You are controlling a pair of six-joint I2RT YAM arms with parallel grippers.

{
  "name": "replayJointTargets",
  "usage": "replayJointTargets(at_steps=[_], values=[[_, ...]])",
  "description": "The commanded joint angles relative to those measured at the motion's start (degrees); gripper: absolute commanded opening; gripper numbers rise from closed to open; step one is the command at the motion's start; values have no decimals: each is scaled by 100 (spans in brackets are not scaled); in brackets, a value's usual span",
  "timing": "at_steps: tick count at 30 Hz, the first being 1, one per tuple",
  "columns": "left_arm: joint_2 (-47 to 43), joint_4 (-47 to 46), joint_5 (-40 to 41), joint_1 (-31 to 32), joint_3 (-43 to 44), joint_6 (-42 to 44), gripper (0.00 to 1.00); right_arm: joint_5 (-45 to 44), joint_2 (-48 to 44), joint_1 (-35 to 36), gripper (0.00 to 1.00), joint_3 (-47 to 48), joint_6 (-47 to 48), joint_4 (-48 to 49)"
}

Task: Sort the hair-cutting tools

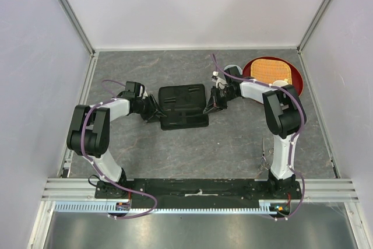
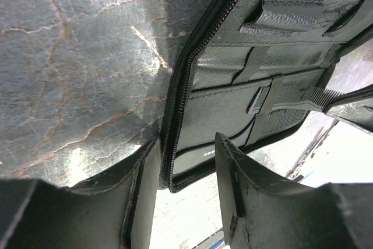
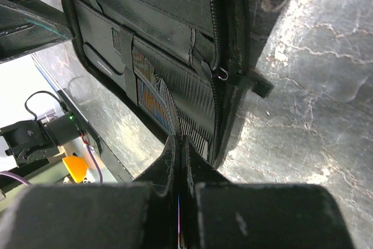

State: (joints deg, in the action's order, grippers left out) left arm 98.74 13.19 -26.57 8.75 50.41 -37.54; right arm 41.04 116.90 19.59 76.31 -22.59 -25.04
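The open black case (image 1: 183, 106) lies flat mid-table. My right gripper (image 1: 211, 104) is at its right edge, shut on a black comb (image 3: 169, 106) whose fine teeth lie across the case's inner pocket; the fingers (image 3: 179, 139) pinch its near end. The same comb (image 2: 317, 94) shows in the left wrist view, partly under a strap. My left gripper (image 1: 152, 111) is open at the case's left edge; the zippered rim (image 2: 175, 115) sits between its fingers (image 2: 186, 144). The other comb is not visible. Thin silvery pieces (image 1: 267, 158), maybe scissors, lie by the right arm's base.
A red round tray (image 1: 294, 74) with an orange mat stands at the back right, behind the right arm. Grey walls close in the table on three sides. The arm bases stand on a black rail along the near edge.
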Motion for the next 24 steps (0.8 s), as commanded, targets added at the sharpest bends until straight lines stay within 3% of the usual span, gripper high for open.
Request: replayJointTargets(at_steps=[1, 24], values=[[260, -220, -6, 188, 39, 238, 49, -228, 280, 167, 0, 129, 176, -28], [304, 34, 143, 214, 135, 335, 46, -17, 940, 598, 0, 393, 9, 509]])
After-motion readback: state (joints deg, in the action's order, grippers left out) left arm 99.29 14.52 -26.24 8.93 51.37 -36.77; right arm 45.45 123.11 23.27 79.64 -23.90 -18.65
